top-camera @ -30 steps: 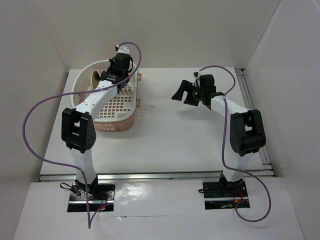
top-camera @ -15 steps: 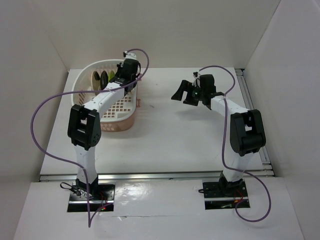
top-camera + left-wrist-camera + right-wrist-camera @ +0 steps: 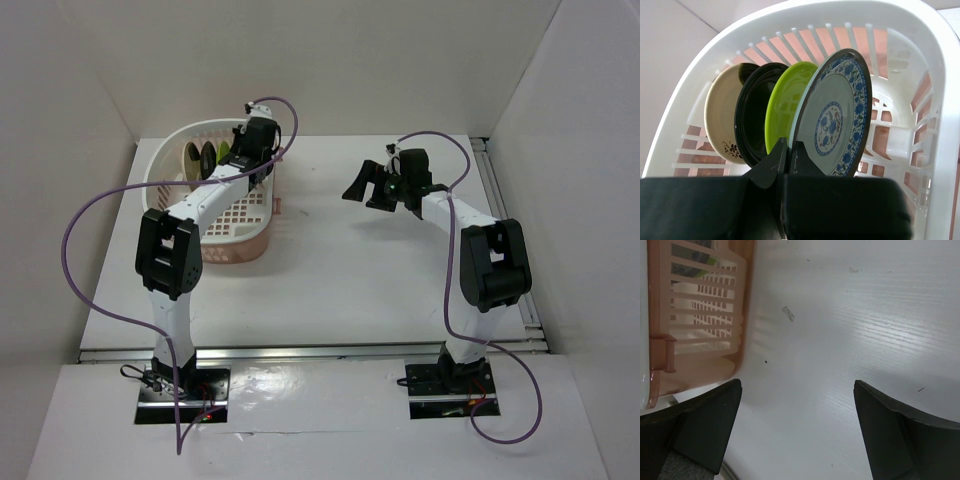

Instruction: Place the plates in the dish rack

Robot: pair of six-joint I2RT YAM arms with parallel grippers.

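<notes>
Since a second ago the left arm has shifted slightly toward 3 o'clock, by four plates (image 3: 785,110) that stand on edge in the dish rack (image 3: 920,30) at 10 o'clock. The left gripper (image 3: 788,150), jaws closed on the rim of the blue-white plate, points at them. The right gripper (image 3: 796,385) hovers gaping over the table (image 3: 840,315).

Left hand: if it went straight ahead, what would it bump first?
Probably the dish rack, right ahead of the left hand; how near is unclear.

Packed upright, the cream round plate (image 3: 722,117), glossy black plate (image 3: 752,122), lime green plate (image 3: 787,100) and blue-white patterned plate (image 3: 837,120) filled the far end of the white lattice plastic basket (image 3: 940,100); the white table (image 3: 340,260) beside it lay open
</notes>
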